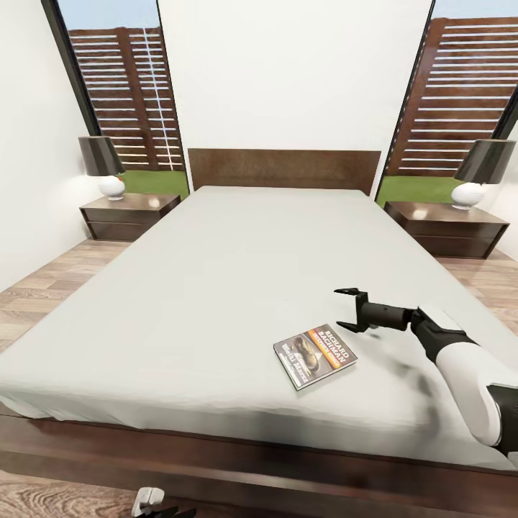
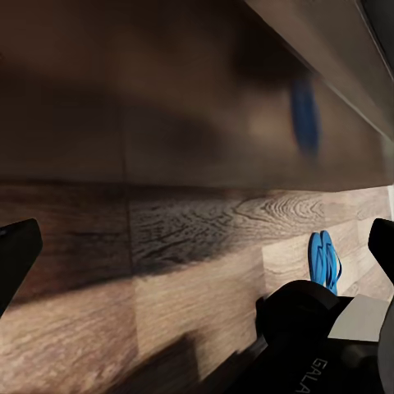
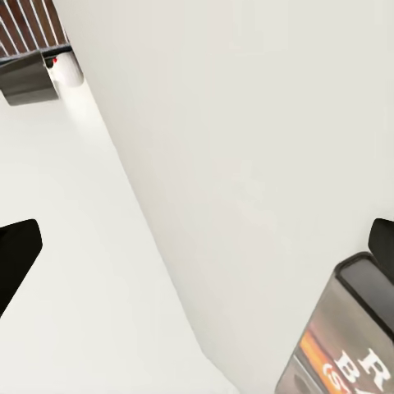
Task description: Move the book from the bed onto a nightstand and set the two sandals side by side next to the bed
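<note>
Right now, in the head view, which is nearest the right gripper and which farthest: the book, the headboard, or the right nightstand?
From the right gripper:
1. Book, just beside it on the mattress.
2. Right nightstand, off the bed's right side.
3. Headboard, at the bed's far end.

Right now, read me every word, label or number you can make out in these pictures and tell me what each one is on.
"RICHARD BACHMAN": above the orange band of the small dark paperback book lying on the light-grey mattress.
Lower title line on that cover: too blurred to read.
"R", "B": cut-off cover letters in the right wrist view.
"GALA": cut-off white lettering on the robot's dark body part.
</note>
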